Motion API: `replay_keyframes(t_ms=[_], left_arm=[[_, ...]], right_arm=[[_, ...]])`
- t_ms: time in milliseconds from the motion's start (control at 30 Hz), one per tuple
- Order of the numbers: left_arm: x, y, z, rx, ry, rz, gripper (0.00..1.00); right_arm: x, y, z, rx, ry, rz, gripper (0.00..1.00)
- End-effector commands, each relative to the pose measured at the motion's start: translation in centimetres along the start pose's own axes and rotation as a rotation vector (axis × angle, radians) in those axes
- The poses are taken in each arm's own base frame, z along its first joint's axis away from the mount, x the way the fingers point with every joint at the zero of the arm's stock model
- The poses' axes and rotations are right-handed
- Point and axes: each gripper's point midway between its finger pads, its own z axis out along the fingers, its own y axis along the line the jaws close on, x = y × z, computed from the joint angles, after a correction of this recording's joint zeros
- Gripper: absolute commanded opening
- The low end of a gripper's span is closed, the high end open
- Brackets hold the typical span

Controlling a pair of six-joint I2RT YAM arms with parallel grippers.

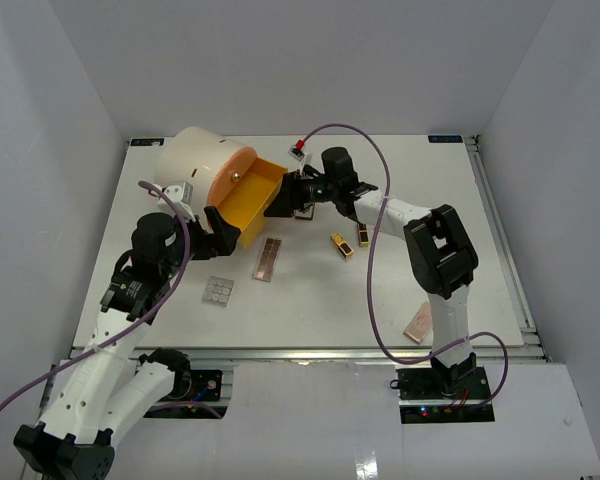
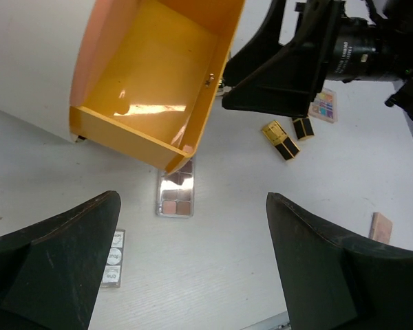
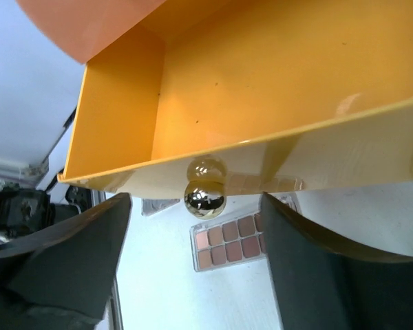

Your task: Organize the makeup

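The orange drawer (image 1: 252,200) of the cream cylinder (image 1: 202,160) is pulled out, and the part of its inside that I see is empty. My right gripper (image 1: 292,192) is open, its fingers either side of the drawer's gold knob (image 3: 205,198), not touching it. My left gripper (image 1: 225,228) is open and empty by the drawer's near corner. A brown palette (image 1: 268,260) lies just below the drawer, a grey palette (image 1: 218,290) to its left. Two gold-and-black lipsticks (image 1: 342,244) lie to the right. A multicolour palette (image 2: 323,104) lies past them. No sponges show.
A pinkish palette (image 1: 418,325) lies by the right arm's base near the table's front edge. In the left wrist view the right gripper's black body (image 2: 282,69) hangs over the drawer front (image 2: 210,89). White walls enclose the table.
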Motion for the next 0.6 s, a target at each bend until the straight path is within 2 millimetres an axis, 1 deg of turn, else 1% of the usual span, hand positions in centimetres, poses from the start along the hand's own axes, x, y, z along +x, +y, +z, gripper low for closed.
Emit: replay_keyframes(t_ms=[0, 67, 133, 200, 233, 267, 333, 367, 400, 467, 500, 567], left_arm=[[-1.8, -3.6, -1.4, 0.185, -0.037, 0.039, 0.98], [-1.6, -4.8, -1.6, 0.249, -0.018, 0.042, 0.98], [-1.3, -5.9, -1.5, 0.308, 0.013, 0.026, 0.97], [-0.3, -6.9, -1.3, 0.367, 0.07, 0.005, 0.95], [0.1, -7.3, -1.2, 0.383, 0.091, 0.0, 0.93], [0.6, -7.8, -1.1, 0.4, 0.114, -0.002, 0.92], [2.2, -8.8, -0.8, 0.423, 0.169, 0.004, 0.91], [2.9, -8.9, -0.2, 0.409, 0.192, 0.002, 0.91], [3.4, -9.6, -0.4, 0.415, 0.199, 0.013, 0.91], [8.5, -12.0, 0.5, 0.401, 0.344, 0.081, 0.93], [10.2, -12.2, 1.1, 0.36, 0.388, 0.106, 0.94], [12.8, -11.7, 2.4, 0.255, 0.447, 0.158, 0.95]], right_arm=[[-3.0, 3.4, -2.1, -0.108, -0.016, -0.185, 0.88], [-3.4, 4.0, -4.1, -0.128, -0.02, -0.255, 0.89], [-3.3, 4.2, -6.2, -0.13, -0.013, -0.31, 0.9], [-2.8, 4.2, -8.8, -0.106, 0.006, -0.364, 0.9], [-3.0, 4.4, -10.5, -0.082, 0.004, -0.396, 0.9], [-2.5, 4.5, -11.9, -0.062, 0.012, -0.42, 0.9], [0.1, 4.0, -14.1, -0.032, 0.062, -0.429, 0.91], [1.1, 4.2, -15.5, -0.01, 0.075, -0.418, 0.93], [0.2, 4.6, -16.2, 0.005, 0.054, -0.48, 0.93], [2.0, 4.5, -18.7, 0.057, 0.067, -0.496, 0.96], [2.5, 4.5, -19.5, 0.073, 0.066, -0.498, 0.97], [3.3, 4.4, -20.6, 0.097, 0.055, -0.498, 0.98]])
